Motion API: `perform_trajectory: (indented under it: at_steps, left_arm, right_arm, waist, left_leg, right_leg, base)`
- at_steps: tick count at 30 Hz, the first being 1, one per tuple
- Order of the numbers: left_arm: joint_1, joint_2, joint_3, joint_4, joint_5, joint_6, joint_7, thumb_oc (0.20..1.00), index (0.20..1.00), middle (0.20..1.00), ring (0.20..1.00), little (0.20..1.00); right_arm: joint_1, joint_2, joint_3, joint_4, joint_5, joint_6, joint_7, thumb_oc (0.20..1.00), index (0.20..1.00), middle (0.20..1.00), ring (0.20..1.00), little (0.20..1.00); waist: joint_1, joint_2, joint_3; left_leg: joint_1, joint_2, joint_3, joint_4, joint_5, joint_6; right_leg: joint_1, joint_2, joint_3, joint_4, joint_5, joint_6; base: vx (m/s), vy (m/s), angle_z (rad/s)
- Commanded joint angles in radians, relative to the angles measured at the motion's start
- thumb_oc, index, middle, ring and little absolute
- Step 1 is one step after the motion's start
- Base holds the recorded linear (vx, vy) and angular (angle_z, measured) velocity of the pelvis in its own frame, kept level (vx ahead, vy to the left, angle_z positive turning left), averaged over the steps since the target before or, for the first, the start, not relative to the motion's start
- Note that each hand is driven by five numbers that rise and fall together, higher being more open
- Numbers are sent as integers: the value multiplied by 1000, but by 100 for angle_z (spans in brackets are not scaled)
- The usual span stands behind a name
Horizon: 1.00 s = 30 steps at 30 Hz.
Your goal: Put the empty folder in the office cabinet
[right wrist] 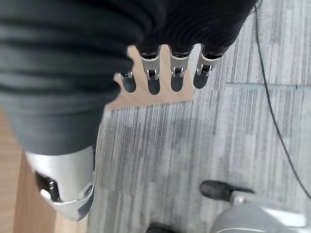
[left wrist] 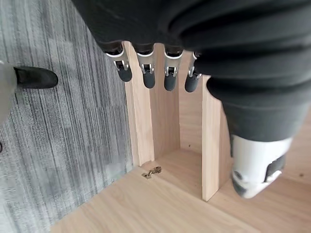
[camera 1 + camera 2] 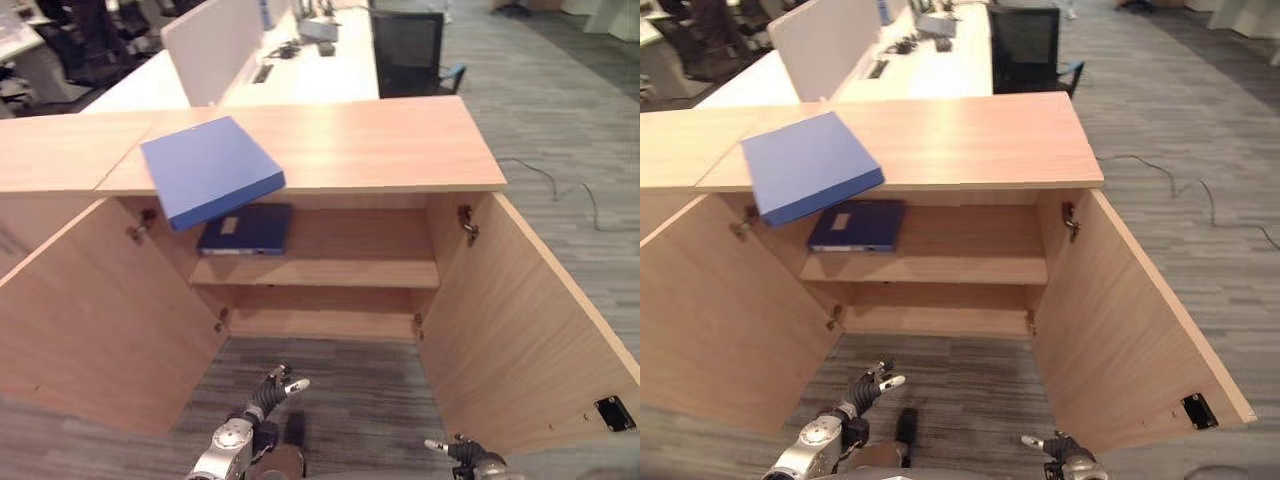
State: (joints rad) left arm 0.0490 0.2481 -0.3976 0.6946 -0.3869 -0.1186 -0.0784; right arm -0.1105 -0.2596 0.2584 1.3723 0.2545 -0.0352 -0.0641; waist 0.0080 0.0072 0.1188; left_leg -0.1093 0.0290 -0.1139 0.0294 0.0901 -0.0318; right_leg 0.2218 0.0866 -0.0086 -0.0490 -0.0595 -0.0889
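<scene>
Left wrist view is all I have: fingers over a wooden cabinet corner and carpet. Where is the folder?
Observer: A light blue folder lies on the cabinet top, its corner overhanging the front edge.
Operator: Is the cabinet open?
Observer: Yes, both doors stand wide open.
Operator: Anything inside?
Observer: A dark blue folder lies flat at the left of the upper shelf.
Operator: And the other hand?
Observer: The right hand hangs open over the carpet, holding nothing.

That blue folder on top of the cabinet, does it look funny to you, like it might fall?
Yes. The blue folder lies crooked on the cabinet top, and its near corner sticks out past the front edge, over the open shelves. A darker folder lies flat on the upper shelf. Both doors are open. Left hand and right hand hang low, holding nothing.
</scene>
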Motion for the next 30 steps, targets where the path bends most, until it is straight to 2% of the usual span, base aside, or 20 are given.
perform_trajectory:
  at_steps: [1,2,4,6,14,19,24,29,30]
  left_arm:
    - [-6,33,-6,-97,-16,-43,-9,1000,1000,1000,1000,1000]
    - [-2,48,-2,-125,-1,-43,-7,1000,1000,1000,1000,1000]
    - [-3,57,0,-138,3,-42,-6,1000,1000,1000,1000,1000]
    - [-4,66,8,-154,12,-39,1,1000,1000,1000,1000,1000]
    - [-6,68,26,-136,61,-22,26,1000,1000,1000,1000,1000]
    - [2,65,40,-116,82,-4,35,1000,1000,1000,1000,1000]
    - [20,56,78,21,146,28,58,1000,1000,1000,1000,1000]
    - [55,54,146,73,97,40,74,1000,1000,1000,1000,1000]
    - [81,64,200,41,50,34,99,1000,1000,1000,1000,1000]
  right_arm:
    - [5,5,-33,-28,-2,-19,6,1000,1000,1000,1000,1000]
    - [11,11,-34,-31,-14,-19,10,1000,1000,1000,1000,1000]
    - [10,13,-34,-32,-17,-18,11,1000,1000,1000,1000,1000]
    - [3,19,-32,-44,-25,-17,11,1000,1000,1000,1000,1000]
    - [7,36,-21,-78,-38,-8,12,1000,1000,1000,1000,1000]
    - [13,44,-15,-85,-51,0,9,1000,1000,1000,1000,1000]
    - [14,45,4,-98,-74,13,12,1000,1000,1000,1000,1000]
    - [11,39,16,-113,-95,21,15,1000,1000,1000,1000,1000]
    - [18,37,16,-119,-98,25,15,1000,1000,1000,1000,1000]
  waist:
    - [39,6,-13]
    - [39,6,-20]
    - [41,6,-22]
    - [40,9,-23]
    - [43,3,-32]
    - [49,-5,-36]
    - [72,-10,-34]
    - [92,-12,-35]
    - [95,-13,-40]
  left_leg:
    - [29,18,23,36,-30,-9]
    - [54,2,46,23,-50,11]
    - [69,-4,59,12,-58,20]
    - [87,-24,92,10,-88,45]
    - [112,-64,130,-18,-116,86]
    - [122,-79,129,-38,-118,99]
    - [137,-77,147,-60,-118,102]
    - [143,-63,158,-79,-105,88]
    - [156,-58,154,-99,-93,79]
  right_leg:
    - [-81,-169,-88,96,-35,122]
    - [-82,-192,-73,93,-27,141]
    - [-86,-201,-64,96,-23,148]
    - [-104,-229,-50,105,-8,172]
    - [-128,-268,-39,100,36,210]
    - [-134,-281,-56,102,53,219]
    - [-136,-287,-111,85,66,226]
    - [-125,-277,-153,36,79,223]
    - [-108,-270,-164,12,77,220]
  base:
    - [176,251,-21]
    - [215,319,-5]
    - [128,244,-38]
    - [93,278,-39]
    - [35,171,-28]
    - [3,88,1]
    - [-5,2,-1]
    - [-24,-79,-23]
    - [-6,-156,-4]
